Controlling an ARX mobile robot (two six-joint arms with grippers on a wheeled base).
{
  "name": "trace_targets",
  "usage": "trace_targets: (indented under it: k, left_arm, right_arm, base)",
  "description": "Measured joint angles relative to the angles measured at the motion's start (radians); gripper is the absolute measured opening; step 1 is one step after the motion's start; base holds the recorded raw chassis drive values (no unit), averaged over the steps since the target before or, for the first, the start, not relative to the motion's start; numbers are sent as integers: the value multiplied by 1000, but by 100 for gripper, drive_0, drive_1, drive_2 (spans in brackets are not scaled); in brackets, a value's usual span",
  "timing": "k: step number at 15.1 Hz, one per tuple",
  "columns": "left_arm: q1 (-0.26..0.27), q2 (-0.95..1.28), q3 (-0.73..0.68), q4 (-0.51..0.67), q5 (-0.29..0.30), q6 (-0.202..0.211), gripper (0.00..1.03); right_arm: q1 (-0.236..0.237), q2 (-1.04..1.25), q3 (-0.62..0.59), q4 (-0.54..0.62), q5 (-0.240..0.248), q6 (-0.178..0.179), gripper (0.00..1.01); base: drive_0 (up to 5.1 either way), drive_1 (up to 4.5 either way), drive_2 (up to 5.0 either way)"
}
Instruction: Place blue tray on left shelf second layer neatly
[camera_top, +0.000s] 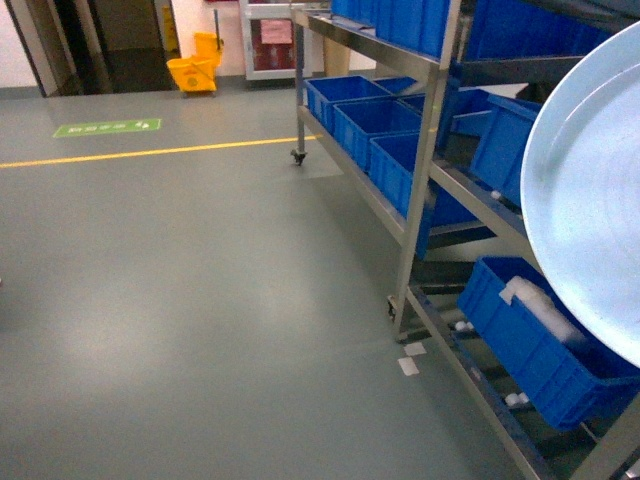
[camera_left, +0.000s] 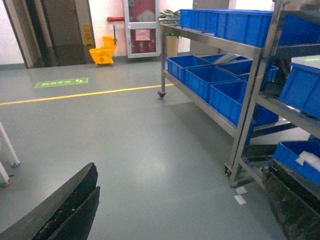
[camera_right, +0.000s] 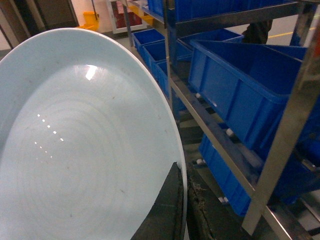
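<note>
Blue tray (camera_right: 85, 145) held up on edge, rim pinched in my right fingers (camera_right: 172, 210) at its 5 o'clock. Steel shelf (camera_top: 420, 150) with blue crates (camera_top: 375, 125) lies toward 1 o'clock. Left fingers (camera_left: 70, 212) spread wide, holding nothing.

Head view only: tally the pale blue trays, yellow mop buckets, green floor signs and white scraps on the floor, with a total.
blue tray: 1
yellow mop bucket: 1
green floor sign: 1
white scraps: 2
Total: 5
</note>
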Motion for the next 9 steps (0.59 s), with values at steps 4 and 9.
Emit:
trace_targets:
  k: [4,9]
  left_arm:
    - [0,0,0,0,0,0,98]
    - [0,0,0,1,0,0,98]
  right_arm:
    - [0,0,0,0,0,0,2]
    - [0,0,0,0,0,0,2]
  base:
    - [-157,-157,-157]
    - [-160,-160,-160]
